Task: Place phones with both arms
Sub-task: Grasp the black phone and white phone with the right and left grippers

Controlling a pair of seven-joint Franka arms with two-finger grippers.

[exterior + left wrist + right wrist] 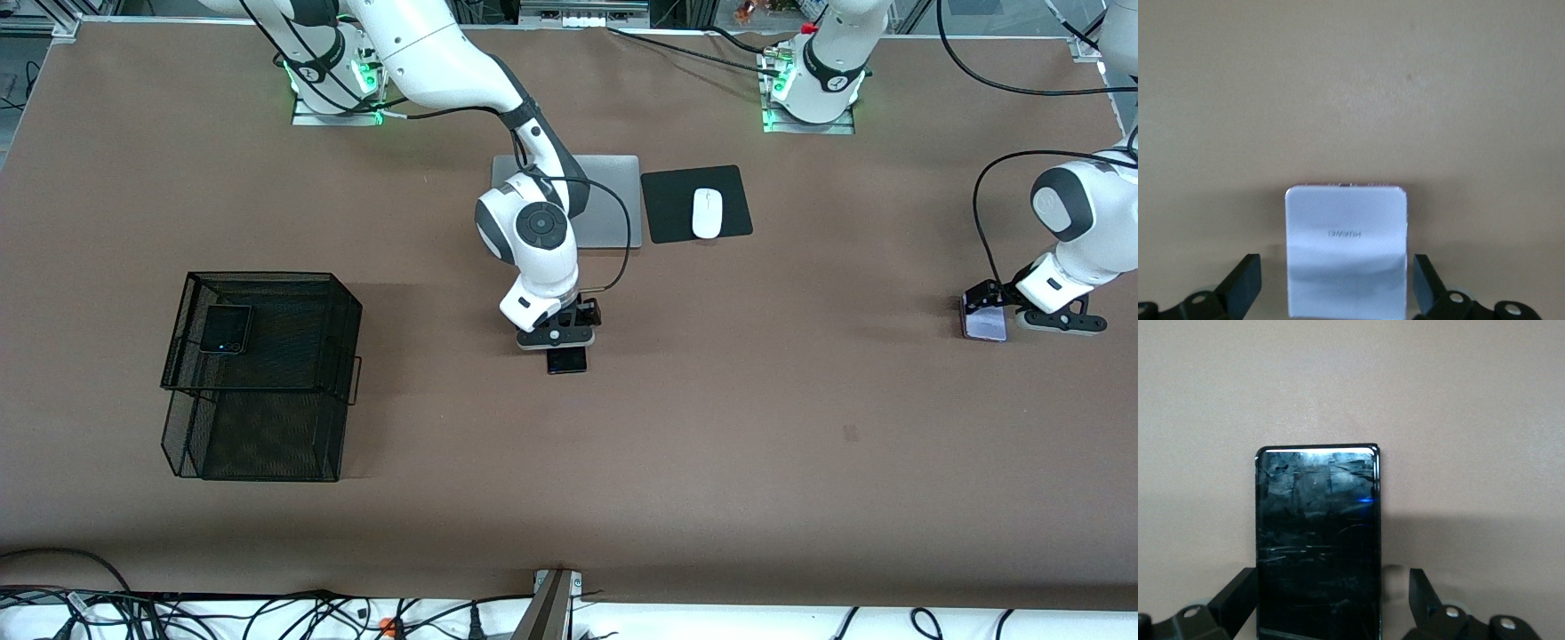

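We judge this the grasp step: our right pincer [1328,603] straddles the long black phone [1317,540], our left pincer [1335,287] the lavender phone [1346,250], both spread apart; next, closing.

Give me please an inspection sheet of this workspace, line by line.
Surface: brown table, one small dark spot.
Job's things: small black phone on the mesh rack's top tier; long black phone flat mid-table; pale phone flat at the left arm's end.
Clutter: laptop, mouse on its pad.
Grippers: right tool open, fingers straddling the long black phone; left tool open, straddling the pale phone.
Cables: on both arms; a bundle along the table's near edge.
Surroundings: metal frame by the bases.
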